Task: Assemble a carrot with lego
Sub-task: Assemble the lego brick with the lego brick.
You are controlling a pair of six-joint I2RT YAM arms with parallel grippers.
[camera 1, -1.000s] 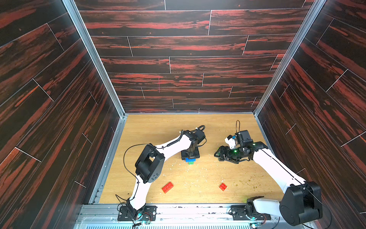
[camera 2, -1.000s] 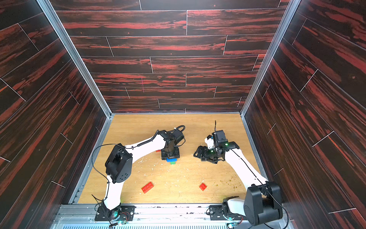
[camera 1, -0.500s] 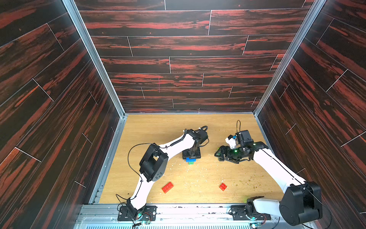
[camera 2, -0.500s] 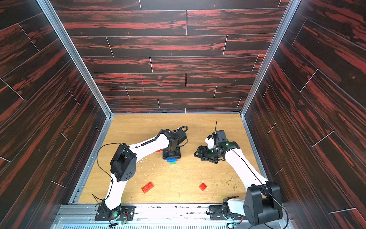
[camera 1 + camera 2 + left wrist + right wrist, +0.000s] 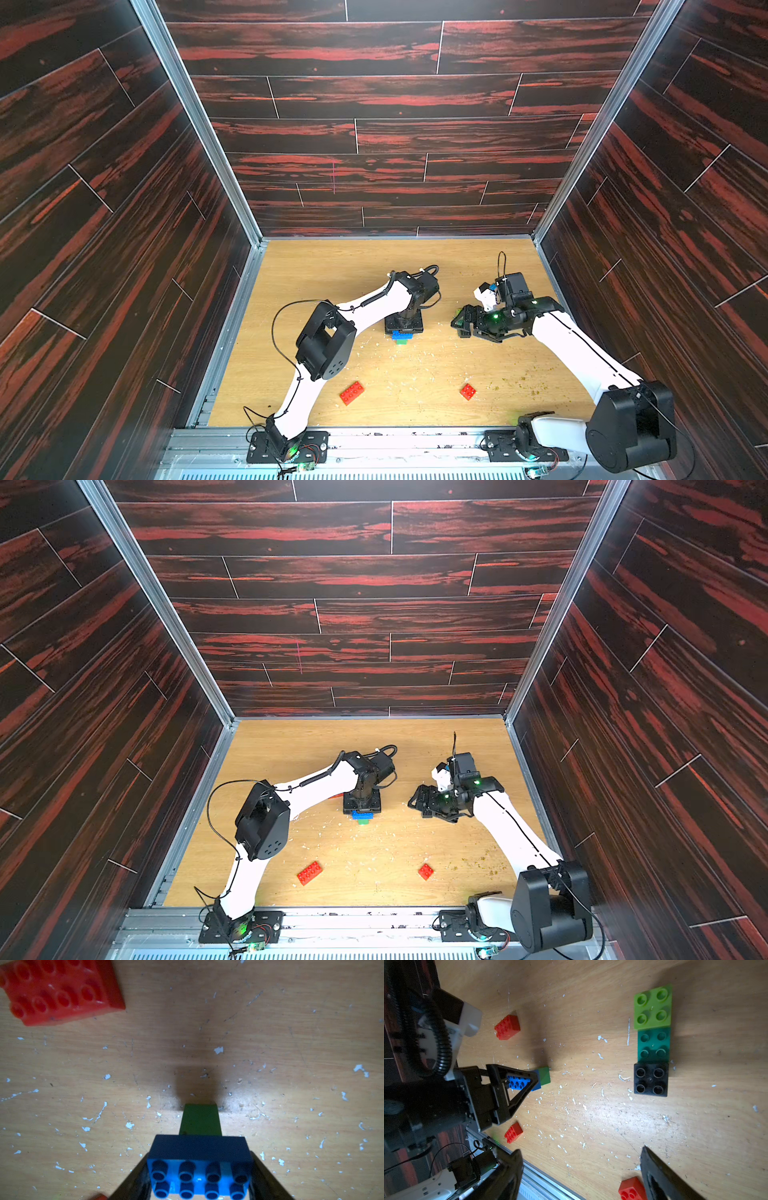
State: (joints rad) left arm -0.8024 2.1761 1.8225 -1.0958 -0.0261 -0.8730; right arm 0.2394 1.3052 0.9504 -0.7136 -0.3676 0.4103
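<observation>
— The left gripper?
— Clamped on the long blue studded plastic brick; the small green plastic brick sticks out past its tips, down on the wooden counter.
— The right gripper?
— Jaws apart. The square lime brick, teal brick and black brick lie in a row ahead of it.

Mid-table, stacked bricks, three-brick row to their right

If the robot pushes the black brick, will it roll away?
Probably not: the black brick is square and lies flat, so it should slide. It looks like hard plastic, likely stiff and light. It touches the teal brick, so that may get shoved too.
</observation>
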